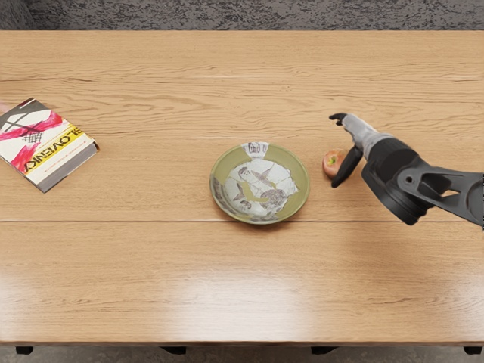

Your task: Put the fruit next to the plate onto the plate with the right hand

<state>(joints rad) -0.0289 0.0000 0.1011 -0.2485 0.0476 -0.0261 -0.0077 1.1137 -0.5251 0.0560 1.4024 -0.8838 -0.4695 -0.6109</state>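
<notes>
A small red and yellow fruit (331, 162), apple-like, lies on the wooden table just right of the plate (224, 170). The plate is olive-rimmed with a white and grey pattern and sits at the table's middle. My right hand (344, 147) comes in from the right edge and hovers right beside the fruit. Its dark fingers (338, 118) are spread, one reaching back and the thumb angling down past the fruit's right side. Nothing is held in it. The left arm does not show.
A book (41, 144) with a red, white and yellow cover lies near the table's left edge. Bare wood stretches between the book and the plate and across the front half of the table (242, 287).
</notes>
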